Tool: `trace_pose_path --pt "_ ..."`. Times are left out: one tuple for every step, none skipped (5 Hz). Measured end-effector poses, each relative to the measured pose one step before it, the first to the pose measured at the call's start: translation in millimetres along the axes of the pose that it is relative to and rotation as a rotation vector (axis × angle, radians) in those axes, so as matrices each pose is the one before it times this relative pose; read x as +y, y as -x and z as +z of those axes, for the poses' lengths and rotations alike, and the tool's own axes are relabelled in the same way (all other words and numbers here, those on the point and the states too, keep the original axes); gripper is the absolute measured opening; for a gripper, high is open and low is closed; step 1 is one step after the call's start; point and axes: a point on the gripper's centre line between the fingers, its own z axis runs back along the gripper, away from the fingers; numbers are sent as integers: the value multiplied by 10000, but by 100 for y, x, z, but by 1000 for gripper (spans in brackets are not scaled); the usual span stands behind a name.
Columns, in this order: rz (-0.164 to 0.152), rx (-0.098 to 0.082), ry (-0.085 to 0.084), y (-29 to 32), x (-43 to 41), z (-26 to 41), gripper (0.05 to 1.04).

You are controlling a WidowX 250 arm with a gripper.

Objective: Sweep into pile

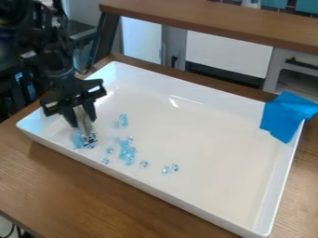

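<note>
One black gripper [83, 122] hangs down over the left part of a white tray [205, 144], near the tray's left corner, with its two fingers clamped on a pale, narrow tool [82, 116] that sits between them. The tool slants slightly, and its dark-and-white lower end is down at the tray floor, close to the near long edge. Right by that end lies a small bunch of clear light-blue pieces [77, 141]; whether they touch the tool I cannot tell. More of the same pieces are scattered to the right of it: a loose cluster [127, 152] makes the thickest group, a couple sit above it, farther from the near edge [123, 121], and two single ones lie between the cluster and the tool's side, near the near edge. Another single piece [144, 164] is just beyond the cluster, and a pair [170, 168] lies farther along toward the tray's near right corner. Blue material [282, 116] is draped over the tray's far right corner, hanging both inside and outside the rim. The tray stands on a brown wooden counter [74, 186], and behind it a wooden ledge [217, 17] runs above white cabinet fronts [227, 53].
</note>
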Motion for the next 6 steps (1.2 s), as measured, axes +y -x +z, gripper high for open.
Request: trace_pose_path --pt "401 889 82 -507 -173 329 381" --pt "704 979 167 466 -900 1133 381" --pt "162 905 196 2470 -3674 1181 381" --pt "-722 408 164 4700 -4121 304 381" --pt "-989 -412 614 3627 -2513 1031 381" --pt "-993 -495 319 3952 -2935 -1910 381"
